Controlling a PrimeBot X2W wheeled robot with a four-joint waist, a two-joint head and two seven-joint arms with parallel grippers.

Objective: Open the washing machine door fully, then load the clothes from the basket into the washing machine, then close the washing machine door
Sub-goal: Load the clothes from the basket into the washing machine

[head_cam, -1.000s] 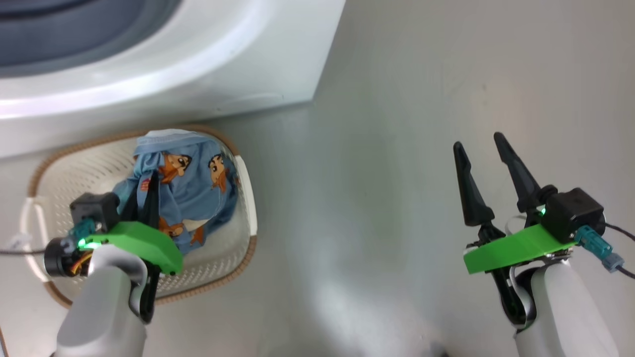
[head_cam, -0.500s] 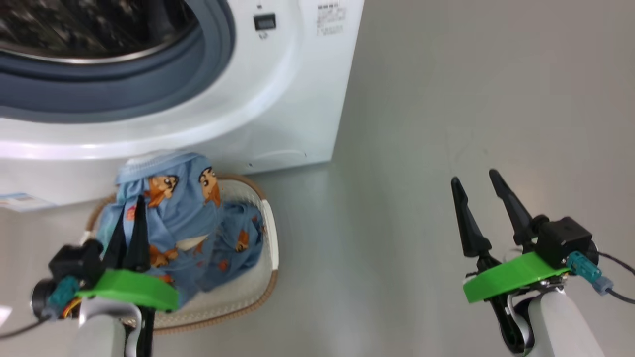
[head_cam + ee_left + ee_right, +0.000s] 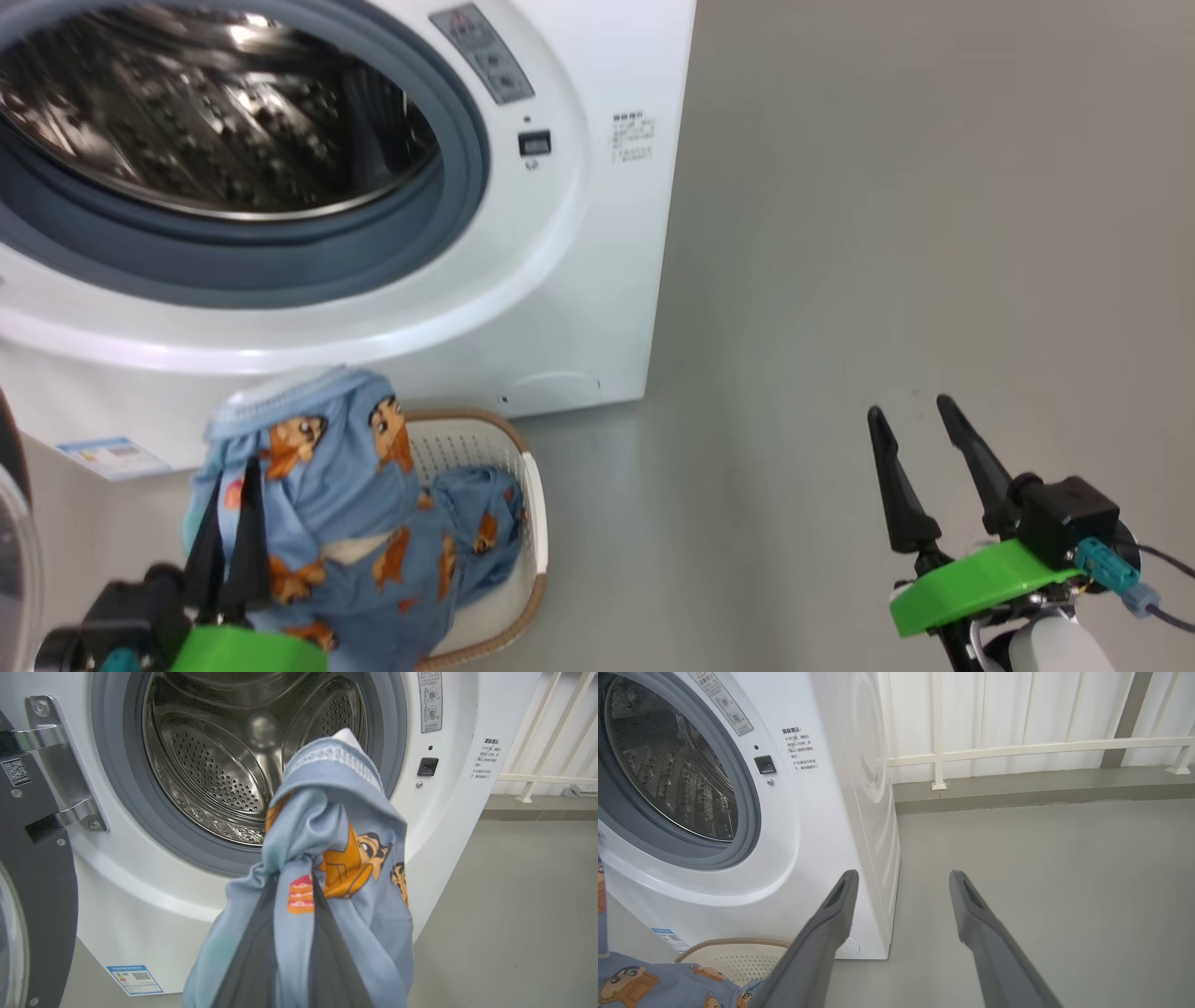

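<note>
door step is looking done: the washing machine door [image 3: 44,905] is standing swung out to the left of the opening, dark inner face toward us, hinge [image 3: 70,814] showing. whether it's at full travel, we can't tell. the drum [image 3: 215,121] is looking bare, nothing inside that we're seeing.

we're mid-load now. left gripper [image 3: 233,478] is clamped on the clothes [image 3: 336,523], jaws nearly together with the blue fabric pinched between them. the bundle is hanging above the basket [image 3: 534,523], in front of the washing machine [image 3: 597,280] and below the gasket [image 3: 457,233] in the head view. a lower fold is trailing down into the basket, so we're judging it isn't fully clear. the left wrist view is looking straight into the drum past the fabric.

right gripper [image 3: 907,411] is idling over the floor [image 3: 887,233], well apart from the machine, jaws wide apart, holding nothing.

what's left, as we're judging it:
- carrying the bundle up and forward over the gasket
- dropping it in the drum
- checking the basket for more pieces (cloth is hiding part of its floor, so we can't tell)
- swinging the door shut

we're calling it roughly a third through. risk we're watching: trailing cloth snagging on the basket rim or draping over the gasket.
</note>
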